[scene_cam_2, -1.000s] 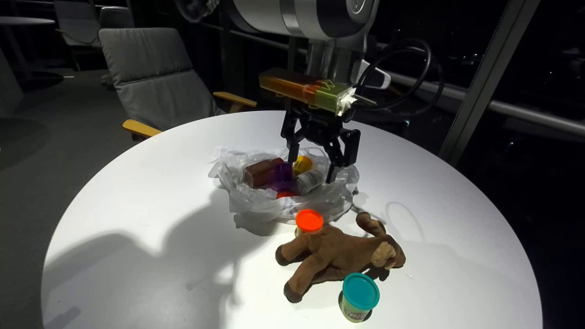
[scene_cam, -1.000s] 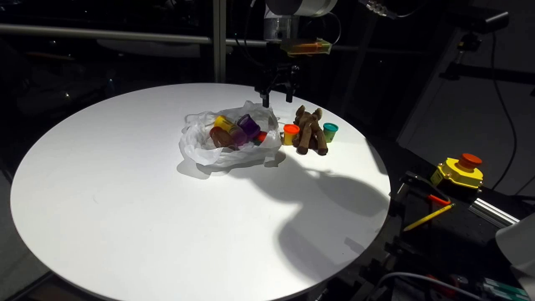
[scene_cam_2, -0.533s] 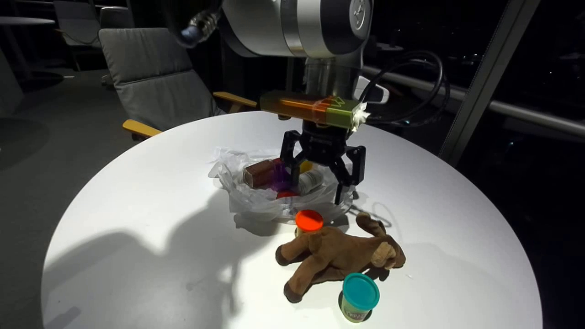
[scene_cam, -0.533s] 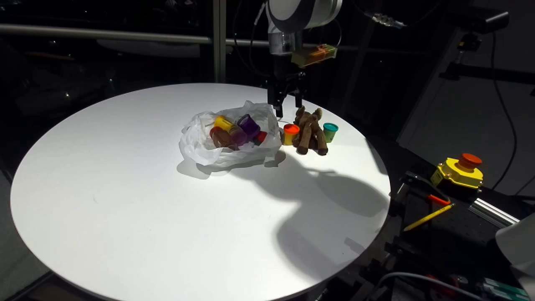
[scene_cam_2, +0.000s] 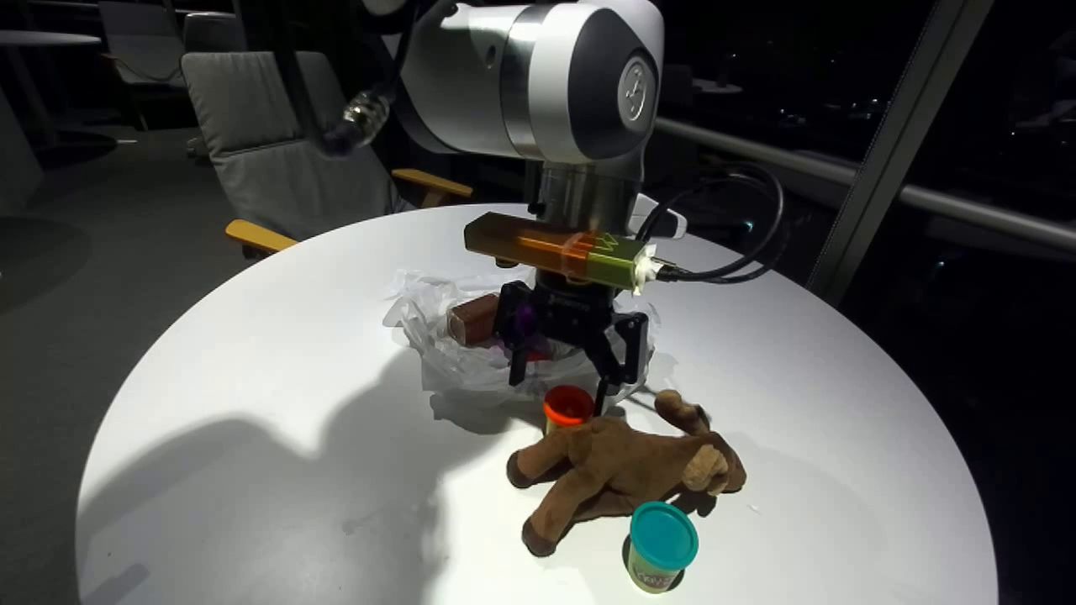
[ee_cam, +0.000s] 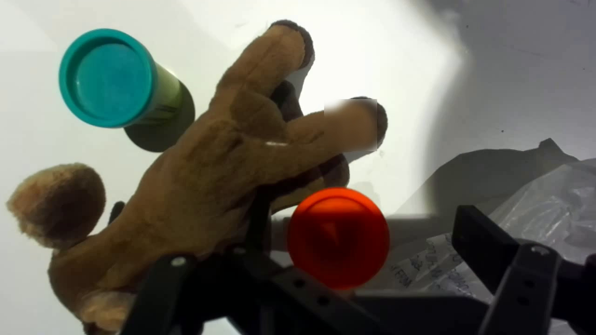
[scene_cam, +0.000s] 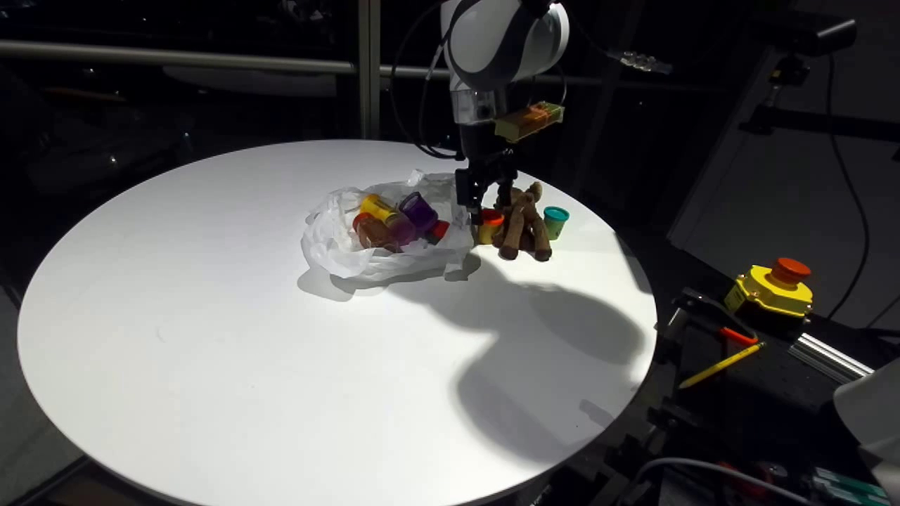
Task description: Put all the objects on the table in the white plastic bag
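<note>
The white plastic bag [scene_cam: 348, 261] stands open on the table with several items inside, including a yellow tub [scene_cam: 377, 206], a purple cup [scene_cam: 418, 212] and a brown item [scene_cam_2: 475, 320]. A tub with an orange lid [ee_cam: 338, 238] stands upright beside the bag. A brown plush animal [scene_cam_2: 622, 464] lies against or close to that tub. A teal-lidded tub [scene_cam_2: 663, 538] stands on the plush's far side from the bag. My gripper [scene_cam_2: 558, 393] is open and empty just above the orange-lidded tub, one finger towards the plush, the other towards the bag [ee_cam: 554, 204].
The round white table [scene_cam: 281, 393] carries everything. A dark side bench holds a yellow box with a red button [scene_cam: 773, 288] and a pencil [scene_cam: 722, 365]. A grey chair [scene_cam_2: 277, 143] stands behind the table. A cable hangs by the arm.
My gripper has moved down and away from over the bag to the orange-lidded tub, staying open. The bag, plush and tubs have not moved.
</note>
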### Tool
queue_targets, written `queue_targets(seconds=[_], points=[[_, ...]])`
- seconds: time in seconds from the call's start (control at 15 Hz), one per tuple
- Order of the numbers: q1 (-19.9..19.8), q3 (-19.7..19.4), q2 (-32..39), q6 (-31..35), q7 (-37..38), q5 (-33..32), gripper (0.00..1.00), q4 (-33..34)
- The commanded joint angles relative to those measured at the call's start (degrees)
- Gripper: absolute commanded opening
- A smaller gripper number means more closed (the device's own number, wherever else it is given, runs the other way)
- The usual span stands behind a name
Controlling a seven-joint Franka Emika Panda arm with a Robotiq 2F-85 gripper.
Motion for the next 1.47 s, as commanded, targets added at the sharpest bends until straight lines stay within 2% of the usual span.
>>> queue_targets(seconds=[0.0,0.67,0.73,0.8,1.2,1.4], points=[[0.2,-0.2,0.5,-0.6,-0.9,-1.2,1.0,1.6],[-0.7,0.0,2.8,-2.6,-2.7,-0.4,1.0,3.4],[-0.8,0.0,3.2,-2.6,-2.7,-0.3,0.92,3.8],[-0.8,0.0,3.4,-2.6,-2.8,-0.3,0.74,4.1],[-0.7,-0.4,2.9,-2.3,-2.6,-0.9,0.29,3.9],[-0.9,0.0,-0.6,-2.5,-2.5,0.1,0.28,1.2]])
